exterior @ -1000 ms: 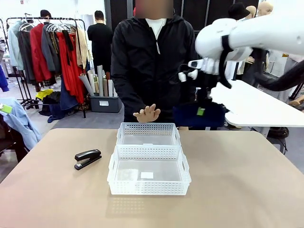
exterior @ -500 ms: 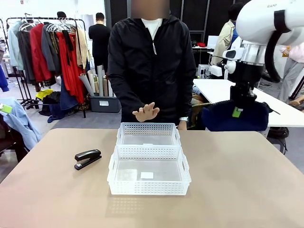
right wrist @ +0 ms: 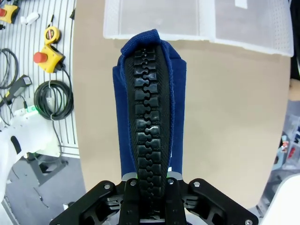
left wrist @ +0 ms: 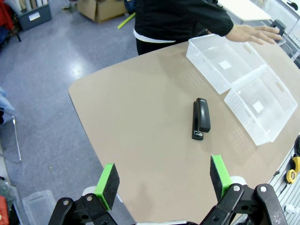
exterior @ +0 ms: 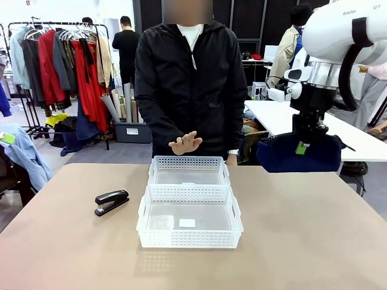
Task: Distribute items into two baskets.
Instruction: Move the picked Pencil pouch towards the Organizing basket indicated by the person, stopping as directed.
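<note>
The navy blue pouch point(exterior: 278, 160), soft woven fabric with a chunky black toothed zipper along its upper edge, hangs in the air at the right, above the surface point(exterior: 302, 241). The right hand point(exterior: 302, 145) is clamped tight on its zipper seam. The left hand point(left wrist: 164, 180) hovers high over the surface, its green pads spread wide around nothing. A glossy black stapler point(exterior: 111, 202) lies on the left of the matte tan surface, near the baskets but apart from them. Behind it are a rack of red and grey clothes point(exterior: 66, 54) and a person in a black jacket. The two white plastic lattice baskets, near point(exterior: 188, 240) and far point(exterior: 188, 163), touch end to end, and each has a small white label on its floor.
</note>
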